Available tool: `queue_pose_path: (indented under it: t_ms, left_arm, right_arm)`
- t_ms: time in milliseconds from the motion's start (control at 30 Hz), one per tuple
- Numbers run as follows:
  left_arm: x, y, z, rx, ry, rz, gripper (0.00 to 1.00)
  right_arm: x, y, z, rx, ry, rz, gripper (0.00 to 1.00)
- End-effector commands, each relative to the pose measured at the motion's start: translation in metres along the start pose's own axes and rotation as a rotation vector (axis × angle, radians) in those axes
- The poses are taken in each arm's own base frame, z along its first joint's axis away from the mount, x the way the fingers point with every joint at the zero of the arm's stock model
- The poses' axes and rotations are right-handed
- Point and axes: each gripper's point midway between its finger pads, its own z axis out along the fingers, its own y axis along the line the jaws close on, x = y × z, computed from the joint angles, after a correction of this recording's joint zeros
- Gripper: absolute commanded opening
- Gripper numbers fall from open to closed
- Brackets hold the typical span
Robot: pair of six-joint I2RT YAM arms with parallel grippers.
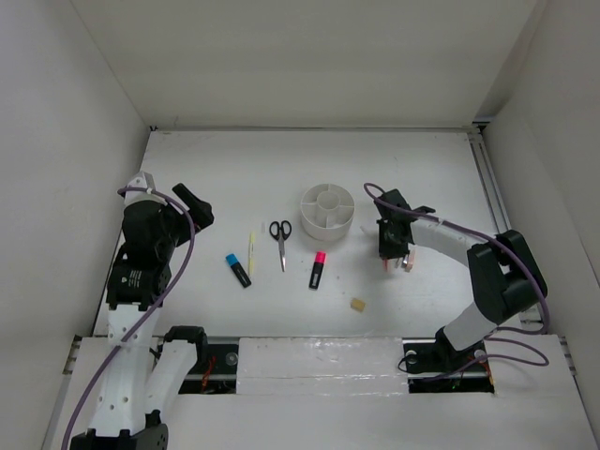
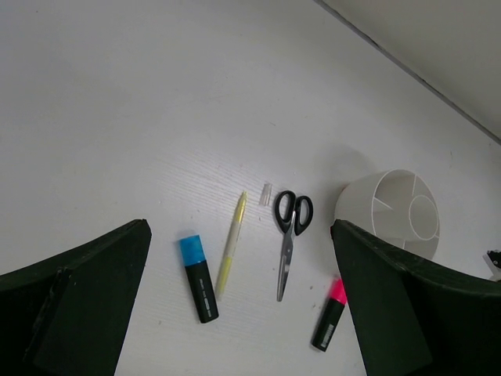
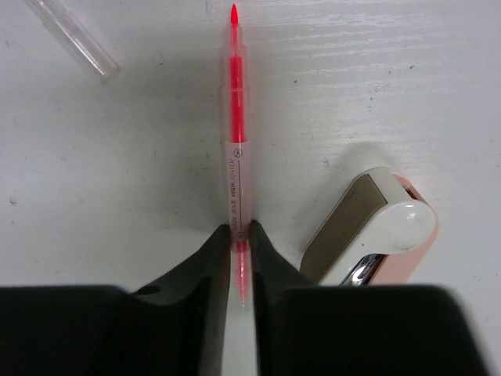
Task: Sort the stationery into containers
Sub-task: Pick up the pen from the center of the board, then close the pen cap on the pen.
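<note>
My right gripper [image 3: 240, 231] is shut on the thin red pen [image 3: 236, 117], which lies on the table pointing away from the jaws. In the top view this gripper [image 1: 388, 261] sits right of the round white organiser [image 1: 307, 223]. A pink and white item with a tan face [image 3: 376, 231] lies just right of the pen. My left gripper [image 2: 239, 227] hangs open above the blue-capped highlighter [image 2: 198, 278], yellow pen [image 2: 231, 252], black-handled scissors [image 2: 290, 227] and pink-capped highlighter [image 2: 329, 313]. It holds nothing. A tan eraser [image 1: 357, 305] lies near the front.
A clear pen cap [image 3: 74, 39] lies left of the red pen's tip. A second small clear cap [image 2: 265, 193] rests beside the scissors' handles. White walls close the table in on the left, back and right.
</note>
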Motion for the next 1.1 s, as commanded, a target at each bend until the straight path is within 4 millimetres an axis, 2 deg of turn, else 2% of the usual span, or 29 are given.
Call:
queue_pose_path:
  t_ms: [0,33,67,100,233,333,367,433,500,600,633,700,833,867,933,967,1067]
  left_arm:
    - [-0.007,-0.006,-0.002,0.032,-0.028,0.000,1.00]
    - [-0.007,-0.006,-0.002,0.032,-0.028,0.000,1.00]
    - [-0.007,-0.006,-0.002,0.032,-0.028,0.000,1.00]
    - [-0.007,-0.006,-0.002,0.032,-0.028,0.000,1.00]
    - [-0.007,-0.006,-0.002,0.032,-0.028,0.000,1.00]
    - [-0.006,-0.008,-0.002,0.040,-0.023,0.000,1.00]
    - [-0.002,-0.008,0.001,0.044,-0.001,0.010,1.00]
    - [0.003,-0.013,0.008,0.059,0.042,0.024,1.00]
    - [0.005,-0.016,0.013,0.067,0.070,0.037,1.00]
    - [0.012,-0.020,0.033,0.055,0.168,0.050,1.00]
    - [0.021,-0.019,0.049,0.038,0.229,0.064,1.00]
    - [0.027,-0.016,0.064,0.011,0.274,0.063,1.00]
    - [0.038,-0.055,0.082,-0.071,0.276,0.147,1.00]
    - [0.036,-0.066,0.095,-0.102,0.274,0.172,1.00]
    - [0.045,-0.065,0.107,-0.139,0.320,0.177,1.00]
    - [0.057,-0.070,0.120,-0.138,0.353,0.189,1.00]
    - [0.077,-0.070,0.136,-0.176,0.399,0.191,1.00]
  right_arm:
    - [0.010,-0.001,0.002,0.022,0.043,0.013,0.13]
    - [0.010,-0.001,0.002,0.022,0.043,0.013,0.13]
    - [0.012,-0.002,0.002,0.026,0.051,0.012,0.04]
    - [0.012,-0.002,0.002,0.026,0.051,0.012,0.00]
    - [0.011,0.001,0.000,0.009,0.040,0.024,0.00]
    - [0.004,0.004,-0.011,-0.009,-0.029,0.049,0.00]
    - [-0.006,0.008,-0.025,-0.030,-0.086,0.060,0.00]
    - [-0.012,0.008,-0.041,-0.023,-0.146,0.092,0.00]
    - [-0.026,0.018,-0.068,-0.065,-0.226,0.105,0.00]
    - [-0.035,0.020,-0.099,-0.076,-0.299,0.101,0.00]
    - [-0.034,0.022,-0.105,-0.083,-0.302,0.094,0.00]
    - [-0.038,0.025,-0.118,-0.102,-0.336,0.091,0.00]
    - [-0.038,0.036,-0.150,-0.168,-0.399,0.058,0.00]
    - [-0.037,0.037,-0.154,-0.182,-0.410,0.054,0.00]
    - [-0.034,0.044,-0.165,-0.223,-0.427,0.039,0.00]
    - [-0.034,0.044,-0.175,-0.249,-0.452,0.041,0.00]
    - [-0.033,0.052,-0.194,-0.317,-0.492,0.033,0.00]
